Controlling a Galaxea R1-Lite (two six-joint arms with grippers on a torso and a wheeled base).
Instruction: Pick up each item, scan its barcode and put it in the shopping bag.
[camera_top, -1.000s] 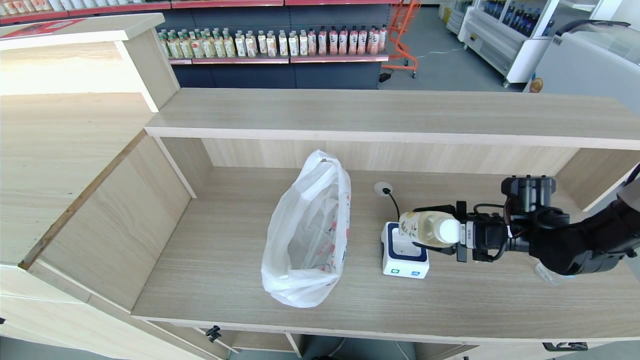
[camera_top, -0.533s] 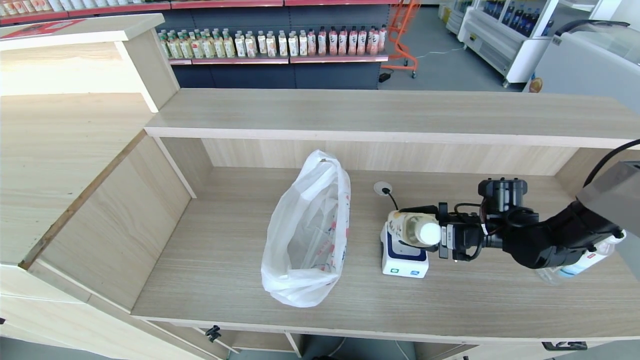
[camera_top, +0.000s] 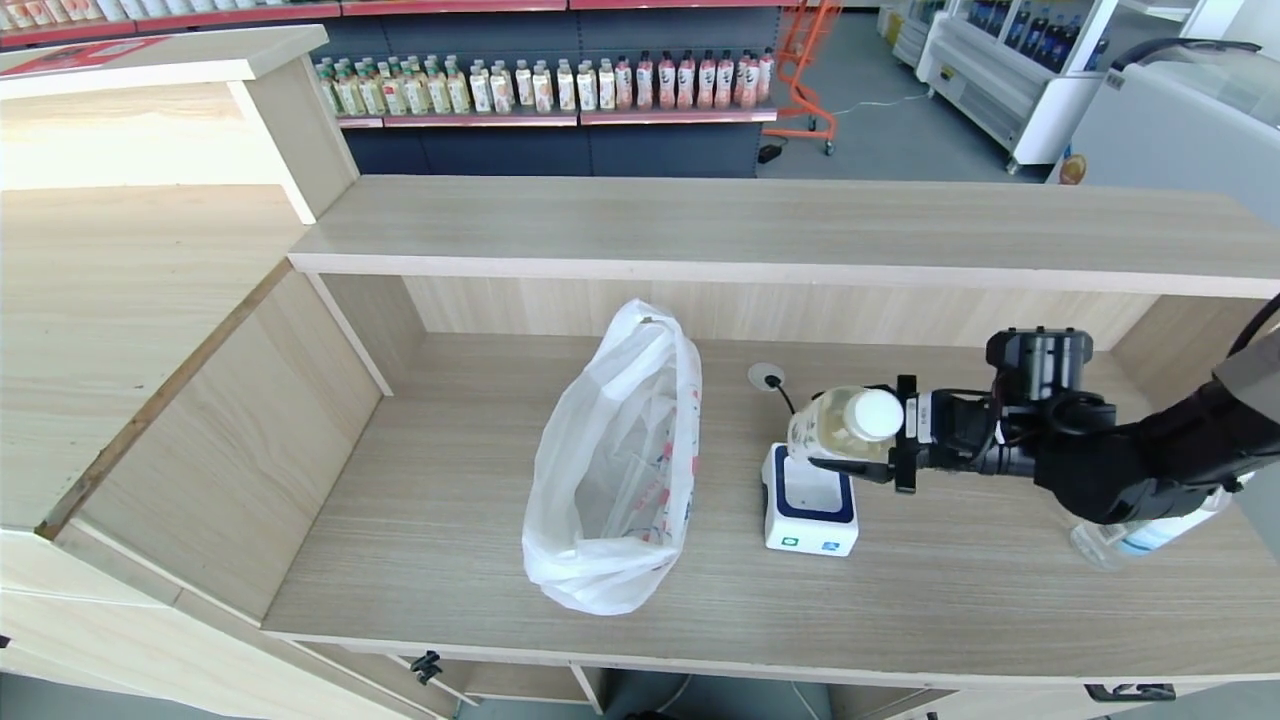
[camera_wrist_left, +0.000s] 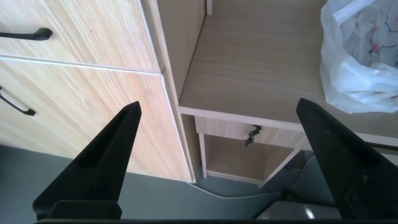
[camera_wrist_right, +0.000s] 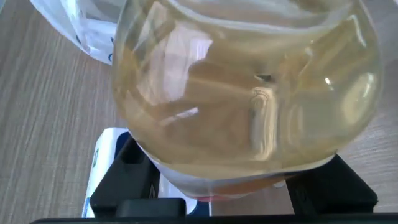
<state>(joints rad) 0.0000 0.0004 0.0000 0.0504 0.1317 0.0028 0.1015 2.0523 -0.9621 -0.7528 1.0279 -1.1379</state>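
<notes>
The right pincer (camera_top: 838, 432), clamped on the drink bottle (camera_top: 822, 432), first slid in over the barcode scanner (camera_top: 810, 512), then lifted toward its far edge, turning the white cap (camera_top: 872, 413) upward.

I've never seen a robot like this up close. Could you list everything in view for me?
counter: one, light wood, across the foreground
bag: one, white plastic, open, mid-counter
scanner: one, white and blue, on the counter right of the bag
cable: one, black, from the scanner to a hole behind it
yellow bottle: one, white cap, held above the scanner
clear bottle: one, counter's right end, partly behind the right arm
shelf bottles: one long row, shop shelf behind
rack: one, orange, on the shop floor
right fingers: black, shut on the yellow bottle
left fingers: black, open, high before the counter's front
</notes>
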